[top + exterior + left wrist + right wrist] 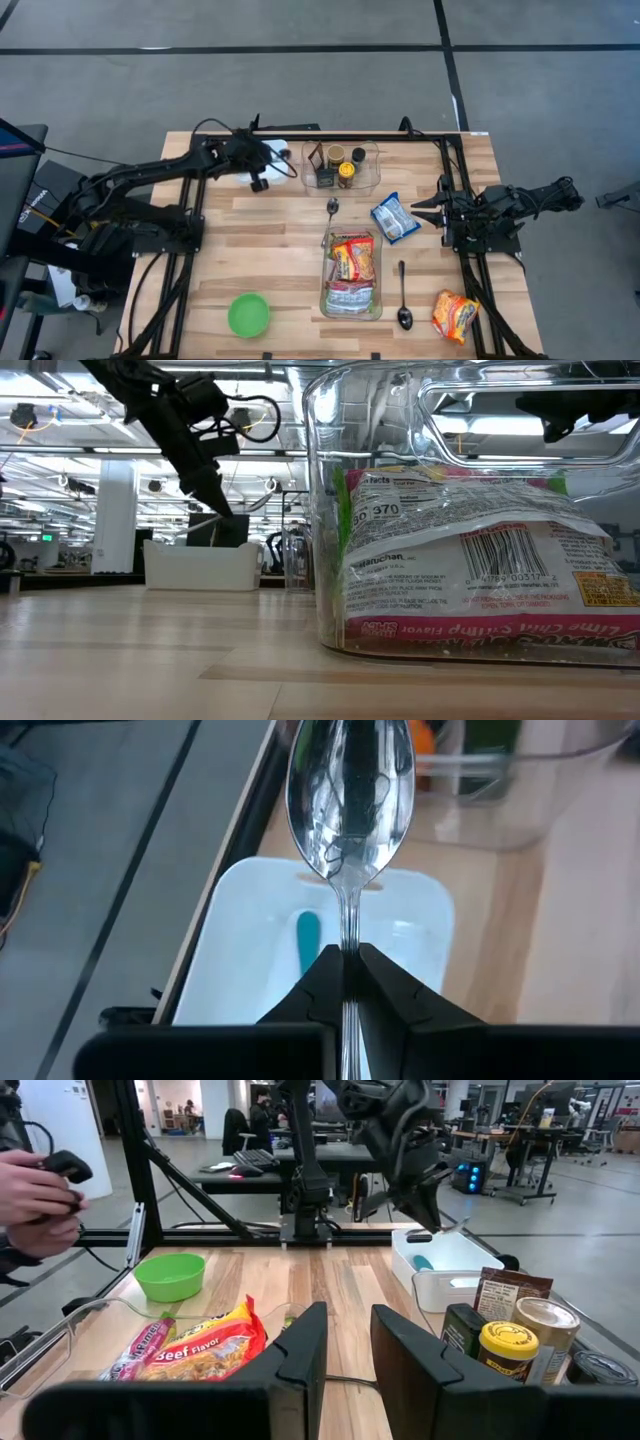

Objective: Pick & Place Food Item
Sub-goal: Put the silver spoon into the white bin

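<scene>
High view is showing the left gripper (283,163) hanging over the white tray (270,152) at the table's (260,240) far edge, its fingers clamped on the handle of a spoon (349,805). Left wrist view is showing that spoon's bowl sticking out past the dark fingers (325,982), above the tray, where a teal utensil (308,944) is lying. The right gripper (418,212) is waiting near the table's right edge, its fingers standing slightly apart and holding nothing; it is pointing toward a blue-and-white food packet (394,217) lying just beside it.

A clear container (351,276) is sitting toward the near edge at the table's middle, holding noodle packets (353,258); in the low view the same container is filling the foreground. Another noodle packet (454,314) is lying by the near right corner, with a dark spoon (403,298) between it and the container. A further spoon (332,211) is lying just beyond the container's far end. A clear bin (343,167) of jars is standing at the far edge beside the tray. A green bowl (249,314) is sitting near the near edge, left of the container.

In the right wrist view, a person's hands (38,1198) are holding a dark object beyond the table.
</scene>
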Controlling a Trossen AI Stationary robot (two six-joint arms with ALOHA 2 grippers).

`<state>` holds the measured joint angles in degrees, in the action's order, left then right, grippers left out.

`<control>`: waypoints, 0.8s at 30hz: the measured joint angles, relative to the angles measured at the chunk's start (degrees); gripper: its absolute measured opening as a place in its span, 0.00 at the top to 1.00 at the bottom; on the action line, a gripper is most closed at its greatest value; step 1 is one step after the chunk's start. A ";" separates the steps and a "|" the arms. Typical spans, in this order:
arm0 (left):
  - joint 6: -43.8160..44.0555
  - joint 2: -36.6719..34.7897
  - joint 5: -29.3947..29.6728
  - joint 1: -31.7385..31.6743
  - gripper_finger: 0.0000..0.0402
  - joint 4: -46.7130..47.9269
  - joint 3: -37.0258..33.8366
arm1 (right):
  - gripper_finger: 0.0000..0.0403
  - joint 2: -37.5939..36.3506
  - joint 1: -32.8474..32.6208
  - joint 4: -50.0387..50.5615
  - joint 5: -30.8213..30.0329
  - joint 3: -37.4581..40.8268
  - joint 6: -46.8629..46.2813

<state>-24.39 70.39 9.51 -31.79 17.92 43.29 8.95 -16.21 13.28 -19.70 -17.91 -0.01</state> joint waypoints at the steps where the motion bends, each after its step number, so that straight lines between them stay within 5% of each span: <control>1: -0.46 0.00 -0.34 -0.70 0.98 0.08 0.00 | 0.82 0.00 0.00 0.00 0.00 0.00 0.02; 24: 0.31 7.78 -2.07 -9.66 0.98 0.22 0.00 | 0.82 0.00 -0.02 0.00 -0.01 -0.02 0.00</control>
<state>-24.09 78.17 7.45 -41.45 18.14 43.29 8.95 -16.23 13.28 -19.71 -17.93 -0.01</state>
